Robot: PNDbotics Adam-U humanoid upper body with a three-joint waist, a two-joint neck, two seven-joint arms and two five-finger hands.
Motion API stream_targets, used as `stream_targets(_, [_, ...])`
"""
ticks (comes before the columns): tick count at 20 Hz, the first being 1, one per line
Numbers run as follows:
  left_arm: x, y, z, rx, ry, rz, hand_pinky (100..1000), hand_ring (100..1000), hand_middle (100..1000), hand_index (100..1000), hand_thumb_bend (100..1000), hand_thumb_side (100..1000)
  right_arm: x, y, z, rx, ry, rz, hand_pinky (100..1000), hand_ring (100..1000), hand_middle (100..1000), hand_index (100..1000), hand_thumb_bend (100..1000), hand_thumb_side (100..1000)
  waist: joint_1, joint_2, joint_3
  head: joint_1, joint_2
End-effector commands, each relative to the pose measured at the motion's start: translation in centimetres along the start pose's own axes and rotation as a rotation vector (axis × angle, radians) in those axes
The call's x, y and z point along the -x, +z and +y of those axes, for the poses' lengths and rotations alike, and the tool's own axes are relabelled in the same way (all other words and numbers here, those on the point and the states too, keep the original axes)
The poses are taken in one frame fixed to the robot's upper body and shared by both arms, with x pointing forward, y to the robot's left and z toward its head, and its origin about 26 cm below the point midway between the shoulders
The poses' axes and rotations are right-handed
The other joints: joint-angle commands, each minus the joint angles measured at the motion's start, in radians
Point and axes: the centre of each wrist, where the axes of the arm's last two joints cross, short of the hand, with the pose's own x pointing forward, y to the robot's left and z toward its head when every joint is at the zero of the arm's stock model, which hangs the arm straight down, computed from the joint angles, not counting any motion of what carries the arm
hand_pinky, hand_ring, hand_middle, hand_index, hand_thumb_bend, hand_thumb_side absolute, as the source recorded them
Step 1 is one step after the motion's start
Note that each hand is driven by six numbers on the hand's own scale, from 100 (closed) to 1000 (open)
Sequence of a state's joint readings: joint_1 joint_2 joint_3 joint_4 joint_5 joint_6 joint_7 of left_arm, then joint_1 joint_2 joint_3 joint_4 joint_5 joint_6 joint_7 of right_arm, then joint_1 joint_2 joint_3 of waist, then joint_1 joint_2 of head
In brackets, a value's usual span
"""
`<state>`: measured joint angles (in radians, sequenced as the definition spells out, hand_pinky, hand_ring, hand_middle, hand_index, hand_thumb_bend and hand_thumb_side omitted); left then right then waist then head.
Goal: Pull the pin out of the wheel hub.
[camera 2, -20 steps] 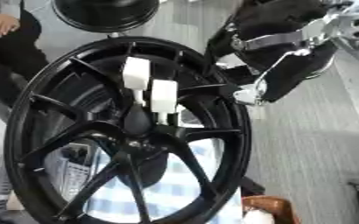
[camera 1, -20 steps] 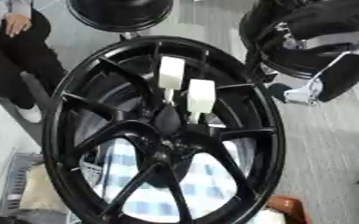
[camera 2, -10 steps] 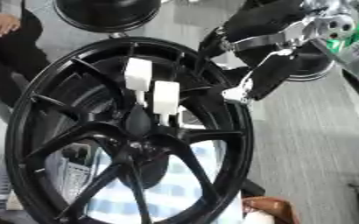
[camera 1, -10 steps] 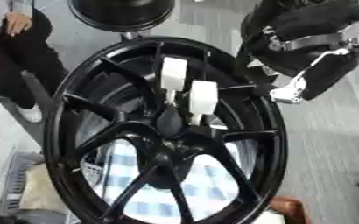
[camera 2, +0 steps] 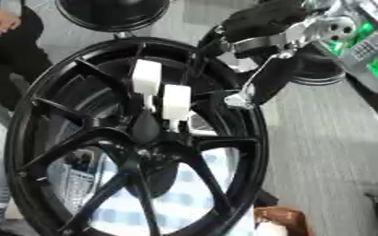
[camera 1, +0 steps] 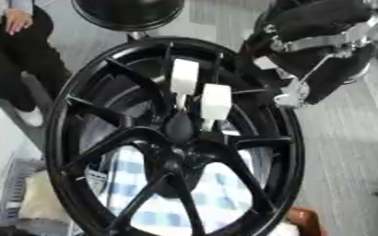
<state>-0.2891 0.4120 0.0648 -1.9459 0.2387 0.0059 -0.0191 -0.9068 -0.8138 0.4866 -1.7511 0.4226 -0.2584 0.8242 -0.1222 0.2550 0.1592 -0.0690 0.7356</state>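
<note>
No text, label, brand, number or sign can be read anywhere. The two white rectangular pin handles (camera 1: 184, 76) (camera 1: 216, 102) standing in the centre of the glossy black spoked wheel hub (camera 1: 174, 138) have plain faces — no marking shows on them. At the upper right of the right eye view a grey panel with green patches (camera 2: 368, 50) may carry markings, but they are too blurred to make out.
</note>
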Motion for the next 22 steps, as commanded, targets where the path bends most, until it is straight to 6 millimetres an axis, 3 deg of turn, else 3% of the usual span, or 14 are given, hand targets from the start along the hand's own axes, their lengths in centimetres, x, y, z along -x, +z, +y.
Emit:
stream_targets(1, [-0.9,-0.6,0.1,0.012,-0.016,-0.034,890,734,628,852,100,731,0.7,0.8,-0.9,0.035,0.029,0.041,913,895,817,852,148,611,0.002,-0.007,0.004,-0.004,-0.023])
stream_targets(5, [-1.1,-0.8,0.1,0.015,-0.019,-0.042,892,734,628,852,100,733,0.9,0.9,-1.3,0.085,0.037,0.043,913,892,814,853,113,570,-0.005,0.007,0.012,-0.007,-0.040])
stream_targets(11, [-1.1,-0.8,0.2,0.013,-0.025,-0.041,895,735,629,850,100,736,0.6,0.8,-1.2,0.057,0.025,0.027,906,883,794,859,106,782,-0.012,0.016,0.017,0.001,-0.034])
stream_targets(19, [-0.9,-0.6,0.3,0.014,-0.029,-0.030,898,736,630,850,100,737,-0.6,1.6,-1.9,0.066,-0.016,-0.021,901,868,772,857,100,787,-0.016,0.011,0.012,0.010,-0.022])
stream_targets(22, [-0.8,-0.6,0.3,0.012,-0.028,-0.027,899,736,630,850,100,738,-1.0,1.5,-1.9,0.087,-0.058,-0.030,895,863,763,851,100,829,-0.016,0.008,0.012,0.010,-0.019])
